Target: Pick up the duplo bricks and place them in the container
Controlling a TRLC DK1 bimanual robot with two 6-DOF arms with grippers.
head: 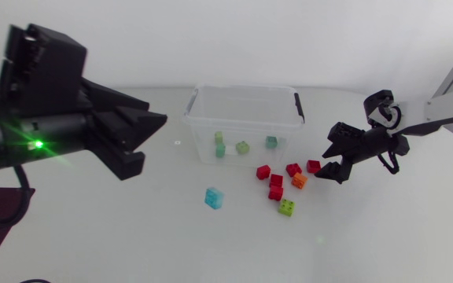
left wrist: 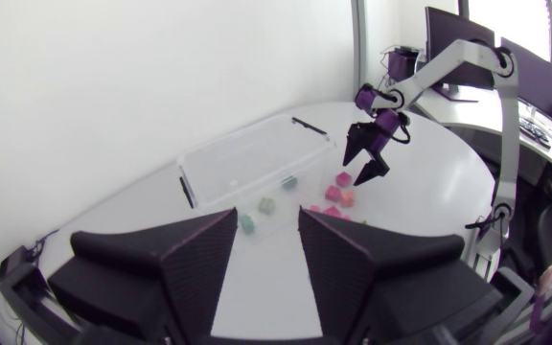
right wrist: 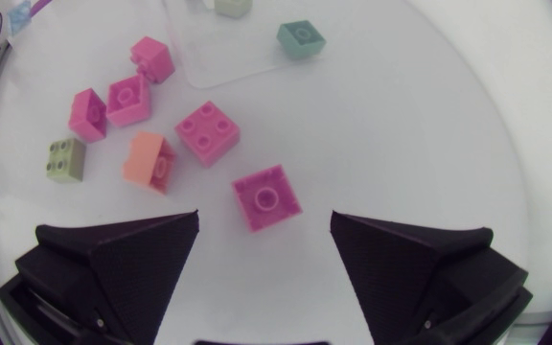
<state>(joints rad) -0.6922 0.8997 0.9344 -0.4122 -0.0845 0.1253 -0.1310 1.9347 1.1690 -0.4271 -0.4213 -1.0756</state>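
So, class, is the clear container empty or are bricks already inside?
Not empty: a few pale green and teal bricks lie inside the container; the red bricks sit outside on the table.

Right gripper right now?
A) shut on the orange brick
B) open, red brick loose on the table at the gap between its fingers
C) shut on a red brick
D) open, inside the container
B: the right gripper has its fingers wide apart, and the red brick lies flat on the table in the gap just ahead of them, touched by neither.
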